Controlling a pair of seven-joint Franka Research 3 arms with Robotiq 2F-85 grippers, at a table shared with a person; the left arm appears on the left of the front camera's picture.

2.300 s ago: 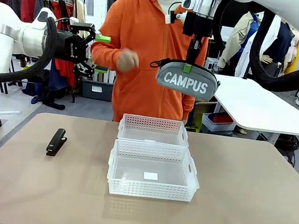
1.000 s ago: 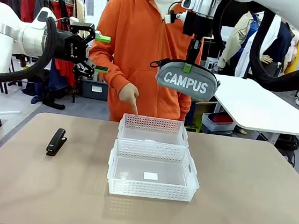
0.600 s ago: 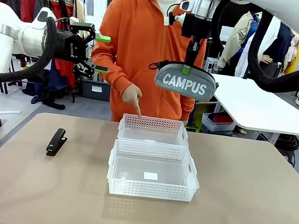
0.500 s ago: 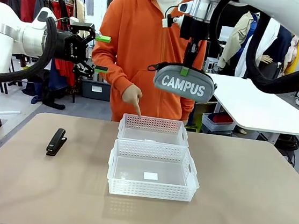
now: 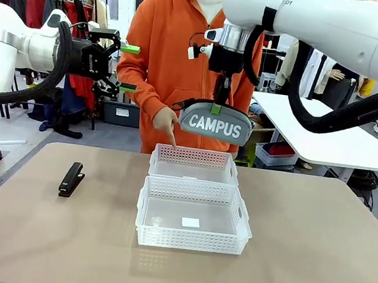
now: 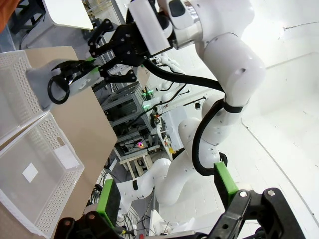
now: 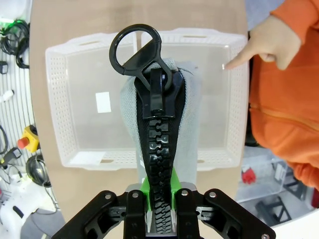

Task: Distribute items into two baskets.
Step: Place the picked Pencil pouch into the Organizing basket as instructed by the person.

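**Right gripper** (image 5: pixel 215 107): fingers clamped on the top seam of the grey CAMPUS pouch (image 5: pixel 217 125), which hangs below them, above the baskets (image 5: pixel 191 241). A person's hand (image 5: pixel 167 120) points at the far basket (image 5: pixel 194 157). **Left gripper** (image 5: pixel 130 68): fingers apart, empty; stapler (image 5: pixel 71 179) well below.

I see both baskets open from above: the near basket (image 5: pixel 190 239) has free air over it, while the pouch (image 5: pixel 216 122) hangs above the far basket (image 5: pixel 194 156). The person's pointing hand (image 5: pixel 166 120) crowds that basket's far left corner. The table (image 5: pixel 313 251) right of the baskets lies bare; the stapler (image 5: pixel 71 179) sits well to their left
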